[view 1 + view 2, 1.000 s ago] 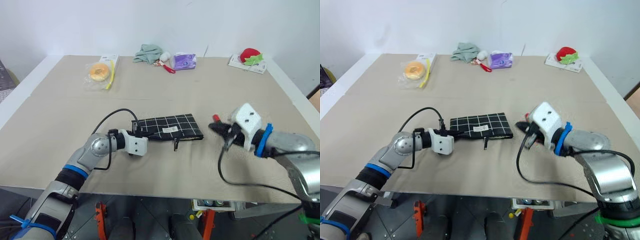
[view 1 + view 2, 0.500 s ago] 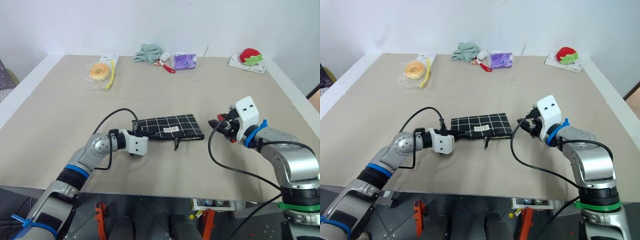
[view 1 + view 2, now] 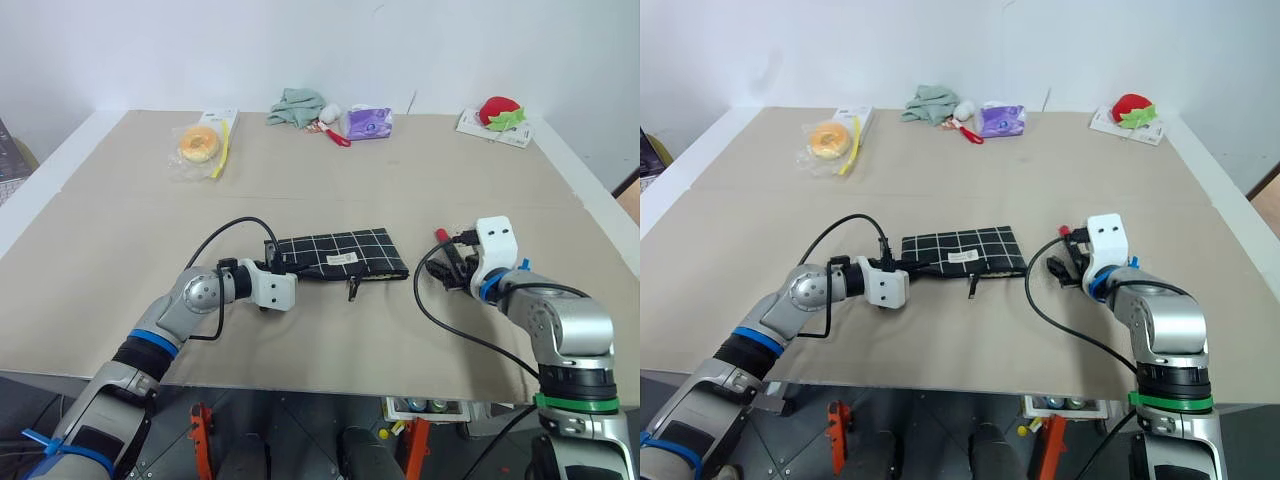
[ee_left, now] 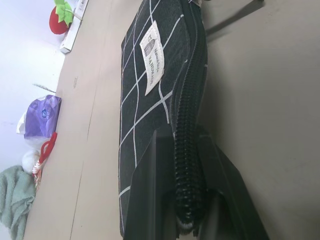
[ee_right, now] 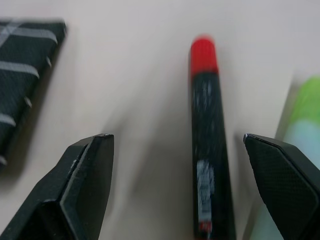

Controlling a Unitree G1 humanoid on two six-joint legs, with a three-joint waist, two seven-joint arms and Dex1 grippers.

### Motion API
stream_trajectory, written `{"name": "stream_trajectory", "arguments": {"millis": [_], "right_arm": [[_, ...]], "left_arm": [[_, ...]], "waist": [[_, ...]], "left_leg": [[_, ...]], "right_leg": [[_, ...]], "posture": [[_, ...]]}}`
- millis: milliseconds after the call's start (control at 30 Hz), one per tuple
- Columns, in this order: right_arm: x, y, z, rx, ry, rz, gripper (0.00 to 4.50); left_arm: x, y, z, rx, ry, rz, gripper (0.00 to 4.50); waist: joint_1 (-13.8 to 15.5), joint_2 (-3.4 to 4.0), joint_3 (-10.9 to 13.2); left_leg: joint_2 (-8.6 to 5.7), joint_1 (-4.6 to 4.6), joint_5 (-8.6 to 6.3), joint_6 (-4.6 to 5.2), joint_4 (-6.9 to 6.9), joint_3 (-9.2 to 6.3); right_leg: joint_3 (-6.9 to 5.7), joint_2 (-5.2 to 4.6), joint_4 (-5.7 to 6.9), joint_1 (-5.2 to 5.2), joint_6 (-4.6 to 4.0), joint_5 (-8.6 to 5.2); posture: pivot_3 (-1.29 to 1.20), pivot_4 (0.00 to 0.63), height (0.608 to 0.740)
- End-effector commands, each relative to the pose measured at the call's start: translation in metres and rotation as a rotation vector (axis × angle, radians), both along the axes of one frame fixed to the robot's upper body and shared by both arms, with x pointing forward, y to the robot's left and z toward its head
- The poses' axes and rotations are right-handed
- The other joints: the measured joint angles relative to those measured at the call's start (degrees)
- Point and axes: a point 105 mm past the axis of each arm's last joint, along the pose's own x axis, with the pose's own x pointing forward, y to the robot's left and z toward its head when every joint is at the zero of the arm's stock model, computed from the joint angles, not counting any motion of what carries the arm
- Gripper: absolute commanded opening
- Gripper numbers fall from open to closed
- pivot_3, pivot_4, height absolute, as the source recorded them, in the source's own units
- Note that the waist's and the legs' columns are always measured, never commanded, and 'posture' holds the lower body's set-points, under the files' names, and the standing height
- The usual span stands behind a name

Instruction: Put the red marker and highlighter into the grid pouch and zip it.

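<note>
The grid pouch point(image 3: 340, 254) lies flat in the middle of the table, black with white lines and a small white label. My left gripper point(image 3: 272, 260) is shut on the pouch's left end, its fingers clamping the zipper edge point(image 4: 187, 150). To the right of the pouch, my right gripper point(image 3: 452, 268) hangs open low over the table. The red marker point(image 5: 207, 150), a black barrel with a red cap, lies between its fingers, and its red tip point(image 3: 439, 234) pokes out beyond them. The highlighter point(image 5: 300, 120), pale with a green cap, lies just beside the marker by one finger.
Along the table's far edge lie a bagged doughnut point(image 3: 200, 145), a green cloth point(image 3: 297, 107), a red-handled item point(image 3: 335, 135), a purple packet point(image 3: 368, 123) and a strawberry plush point(image 3: 500, 112). The pouch's pull cord point(image 3: 352, 290) trails toward the front edge.
My right gripper has swung right and down, rolled its wrist and gone from shut to open over the marker. The left gripper and the pouch have stayed put.
</note>
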Motion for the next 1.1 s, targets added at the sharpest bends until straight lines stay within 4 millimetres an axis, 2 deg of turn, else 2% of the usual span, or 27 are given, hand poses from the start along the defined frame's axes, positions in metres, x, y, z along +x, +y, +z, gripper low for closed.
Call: {"name": "stream_trajectory", "arguments": {"millis": [33,167,233,367,433,500,567,633,700,833,1100], "right_arm": [[-0.004,0.003,0.000,-0.010,0.020,0.022,3.64],[-0.001,-0.001,0.002,-0.023,0.006,0.005,1.56],[0.003,-0.003,0.013,-0.052,-0.062,0.012,0.57],[0.007,0.002,0.040,-0.103,-0.210,0.101,0.57],[-0.005,0.026,0.064,-0.122,-0.340,0.337,0.57],[-0.031,0.050,0.075,-0.109,-0.384,0.581,0.57],[-0.060,0.062,0.070,-0.080,-0.303,0.765,0.57],[-0.072,0.061,0.069,-0.086,-0.256,0.821,0.57],[-0.075,0.057,0.067,-0.106,-0.220,0.825,0.57],[-0.072,0.037,0.040,-0.269,-0.070,0.774,0.57],[-0.071,0.025,0.023,-0.315,0.004,0.751,0.57]], "left_arm": [[-0.004,-0.004,-0.008,0.011,0.022,-0.012,0.00],[-0.004,-0.004,-0.007,0.010,0.019,-0.012,0.00],[-0.003,-0.004,-0.007,0.009,0.017,-0.012,0.00],[-0.002,-0.003,-0.006,0.009,0.014,-0.011,0.00],[-0.002,-0.003,-0.005,0.008,0.012,-0.010,0.00],[-0.002,-0.003,-0.005,0.009,0.012,-0.011,0.00],[-0.001,-0.003,-0.005,0.012,0.013,-0.012,0.00],[-0.001,-0.003,-0.006,0.014,0.014,-0.013,0.00],[-0.001,-0.002,-0.006,0.015,0.014,-0.012,0.00],[-0.001,-0.003,-0.005,0.012,0.014,-0.012,0.00],[-0.001,-0.003,-0.005,0.011,0.013,-0.014,0.00]], "waist": [[0.0,0.01,0.0],[0.0,0.00,0.0],[0.0,0.01,0.0],[0.0,0.03,0.0],[0.1,0.03,0.0],[0.1,0.04,0.0],[0.1,0.04,0.0],[0.1,0.02,0.0],[0.1,-0.01,0.0],[0.0,-0.07,0.0],[0.0,-0.05,0.0]], "left_leg": [[0.00,0.00,0.00,0.00,0.00,0.00],[0.00,0.01,0.00,0.00,0.01,-0.01],[0.00,0.01,0.00,0.00,0.01,-0.01],[-0.01,0.00,0.00,0.00,0.01,0.00],[-0.01,-0.01,0.00,0.00,0.01,-0.01],[-0.04,-0.05,-0.02,0.04,0.00,-0.02],[-0.03,-0.01,-0.11,0.18,0.00,-0.02],[-0.04,-0.01,-0.11,0.19,0.01,-0.06],[-0.04,-0.01,-0.11,0.18,0.09,-0.03],[-0.07,0.02,-0.07,0.13,0.16,0.04],[-0.07,0.00,-0.06,0.12,0.11,0.05]], "right_leg": [[0.00,0.00,0.00,0.00,0.00,0.00],[-0.01,0.00,0.00,0.03,0.00,0.00],[-0.01,0.00,0.00,0.03,0.00,0.00],[0.00,0.00,0.00,0.00,0.01,0.01],[0.00,0.00,-0.01,0.00,0.02,-0.01],[-0.01,-0.02,-0.02,-0.01,0.09,-0.06],[-0.01,-0.02,-0.02,0.03,0.10,-0.10],[-0.03,-0.02,-0.01,0.05,0.09,-0.11],[-0.02,-0.02,-0.02,0.08,0.07,-0.08],[0.03,-0.06,-0.01,0.08,0.06,-0.01],[0.04,-0.06,-0.01,0.05,0.10,-0.04]], "posture": [[0.00,0.150,0.739],[0.00,0.150,0.739],[0.00,0.150,0.739],[0.00,0.150,0.739],[0.00,0.150,0.739],[0.00,0.150,0.739],[0.00,0.150,0.739],[0.00,0.150,0.739],[0.00,0.150,0.739],[0.00,0.150,0.739],[0.00,0.150,0.739]]}}
